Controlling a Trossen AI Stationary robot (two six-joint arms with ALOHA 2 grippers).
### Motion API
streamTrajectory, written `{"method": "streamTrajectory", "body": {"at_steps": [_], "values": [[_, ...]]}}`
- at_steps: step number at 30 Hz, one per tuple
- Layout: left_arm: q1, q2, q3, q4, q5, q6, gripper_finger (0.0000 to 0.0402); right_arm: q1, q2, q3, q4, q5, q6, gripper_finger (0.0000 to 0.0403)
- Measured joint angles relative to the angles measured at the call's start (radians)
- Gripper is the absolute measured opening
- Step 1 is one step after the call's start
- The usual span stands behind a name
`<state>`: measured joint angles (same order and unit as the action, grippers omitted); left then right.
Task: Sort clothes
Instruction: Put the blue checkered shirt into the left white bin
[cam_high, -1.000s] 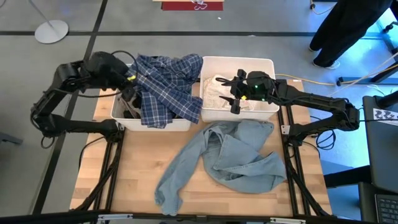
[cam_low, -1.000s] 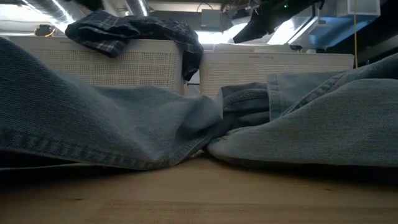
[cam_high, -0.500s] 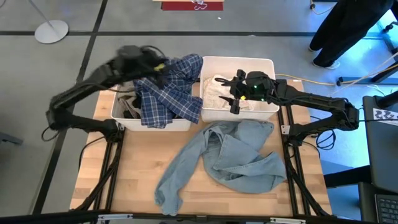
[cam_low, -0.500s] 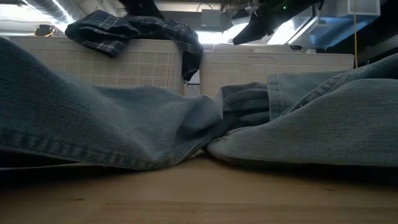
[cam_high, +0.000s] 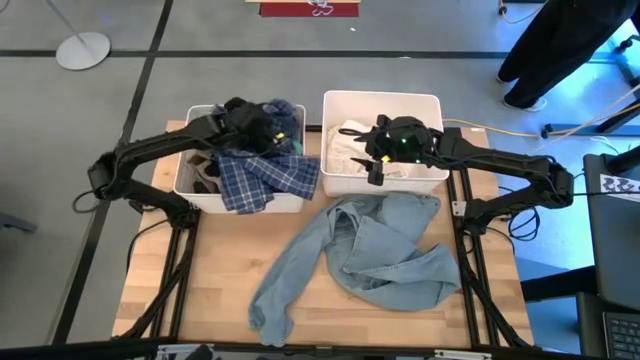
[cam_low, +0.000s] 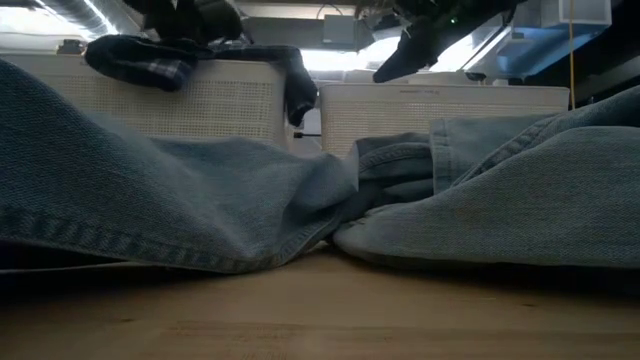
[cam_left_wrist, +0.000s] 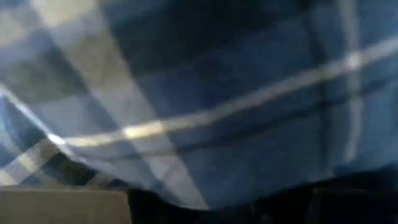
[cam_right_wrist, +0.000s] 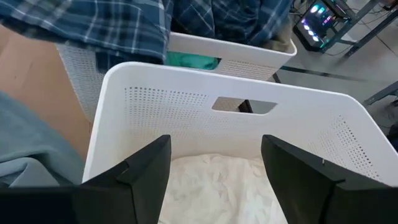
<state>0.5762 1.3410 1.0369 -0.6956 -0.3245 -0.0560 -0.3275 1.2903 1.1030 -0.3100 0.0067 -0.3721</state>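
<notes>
Meanwhile, left gripper (cam_high: 262, 125) has swung from the left bin's (cam_high: 186, 180) outer edge to over its middle, bunching the blue plaid shirt (cam_high: 268, 172) inward; about as much still hangs over the front wall. The sort looks close to settling that garment. Its wrist view shows only plaid cloth; the fingers are still part open, but I cannot tell whether they are gripping it or just pressing on it. Right gripper (cam_high: 375, 160) has stayed over the right bin (cam_high: 433, 105), jaws apart and empty, above white cloth (cam_right_wrist: 214, 180). Light blue denim garment (cam_high: 385, 250) lies unsorted on the table (cam_high: 215, 280) before both bins, filling the low view.
</notes>
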Motion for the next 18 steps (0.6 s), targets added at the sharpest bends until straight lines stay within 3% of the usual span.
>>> {"method": "streamTrajectory", "body": {"at_steps": [8, 18], "values": [[-0.01, -0.001, -0.168, 0.256, 0.024, -0.057, 0.0158, 0.0, 0.004, 0.0, 0.002, 0.0, 0.0, 0.0253], [0.049, 0.027, -0.178, 0.308, 0.087, -0.078, 0.0158, 0.0, 0.004, 0.0, 0.004, 0.0, 0.0, 0.0253]]}}
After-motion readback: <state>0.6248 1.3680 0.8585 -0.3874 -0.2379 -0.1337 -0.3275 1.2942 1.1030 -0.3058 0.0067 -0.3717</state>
